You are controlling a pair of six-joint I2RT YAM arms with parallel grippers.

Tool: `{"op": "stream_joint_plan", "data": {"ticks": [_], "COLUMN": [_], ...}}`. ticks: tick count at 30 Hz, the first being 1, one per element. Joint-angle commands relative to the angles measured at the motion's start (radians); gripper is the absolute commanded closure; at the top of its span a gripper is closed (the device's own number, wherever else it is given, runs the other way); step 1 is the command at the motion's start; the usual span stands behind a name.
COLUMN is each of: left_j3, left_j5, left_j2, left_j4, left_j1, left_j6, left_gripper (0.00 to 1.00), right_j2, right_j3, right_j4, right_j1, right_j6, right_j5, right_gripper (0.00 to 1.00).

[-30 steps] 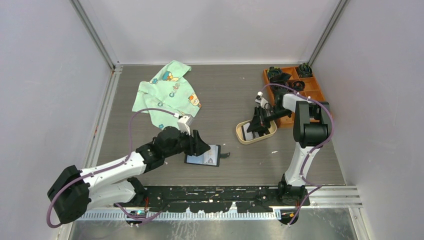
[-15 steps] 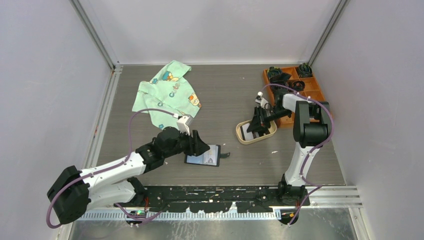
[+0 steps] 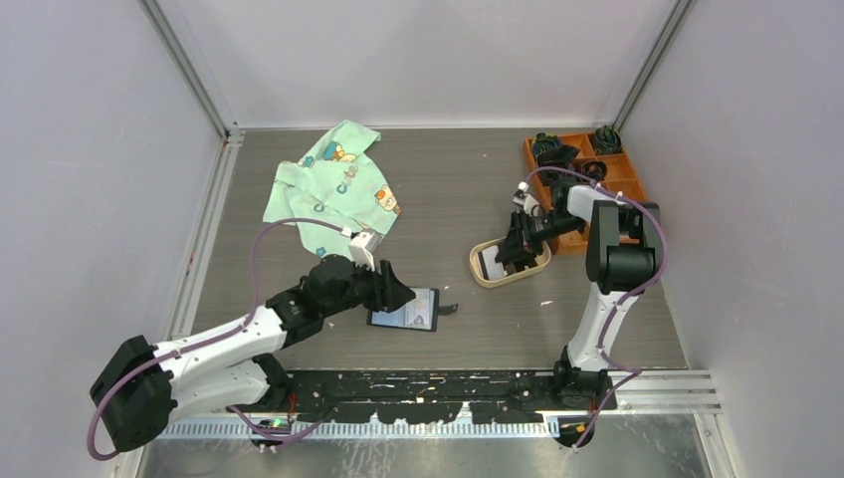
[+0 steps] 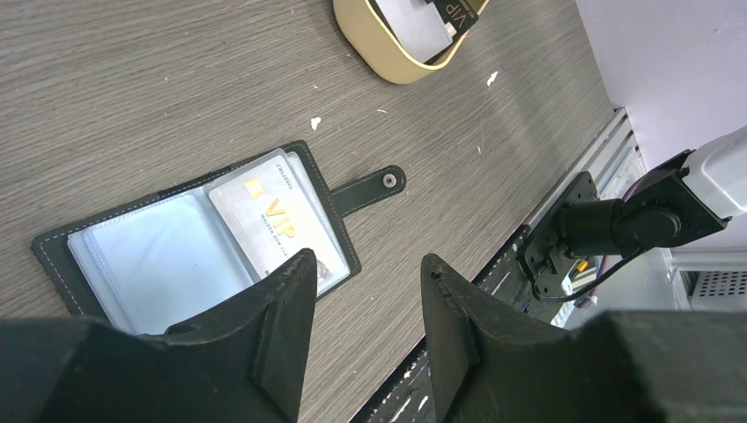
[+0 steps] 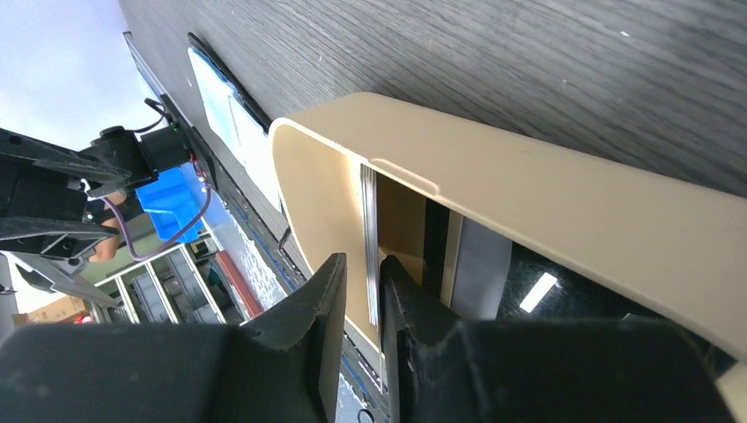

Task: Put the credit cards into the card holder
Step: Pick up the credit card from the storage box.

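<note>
Black and leather-like, the card holder [image 4: 203, 238] lies open flat on the table, just ahead of and below the left gripper [image 4: 366, 264]. Its jaws stand well apart with nothing between them. One silvery VIP card [image 4: 273, 220] already sits in the sleeve nearest the snap tab [image 4: 370, 185]; the sleeve beside it looks empty.

The rest of the job waits in the beige tray [image 5: 528, 194]. There the right gripper [image 5: 370, 273] reaches in over the rim, its jaws drawn close on either side of a pale card [image 5: 370, 220] standing on edge between them. They do not yet pinch it, only bracket it. A dark card [image 4: 458, 11] and another pale one [image 4: 414, 22] lie further inside the tray, beyond those jaws.

So the task seems early: one card stowed, one being picked up, at least two more to go.
</note>
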Motion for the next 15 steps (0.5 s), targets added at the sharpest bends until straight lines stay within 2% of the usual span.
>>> {"op": "stream_joint_plan", "data": {"ticks": [1,11,15], "left_j3": [-0.004,-0.006,-0.012], "left_j5": [-0.018,-0.017,-0.020], "left_j2": [-0.027,-0.048,-0.069], "left_j4": [0.009,-0.002,-0.013], "left_j1": [0.004,0.004,0.004], "left_j6": [-0.003,0.002,0.004], "left_gripper": [0.52,0.52,0.52], "right_j2": [-0.029,-0.028,-0.035], "right_j3": [0.038,0.043,0.041], "right_j4": [-0.033,-0.042,-0.040], "right_j1": [-0.020,-0.054,-0.069], "right_j6": [-0.020,-0.026,-0.021], "right_j5": [-0.023,-0.017,-0.011], "right_gripper": [0.74,0.77,0.87]}}
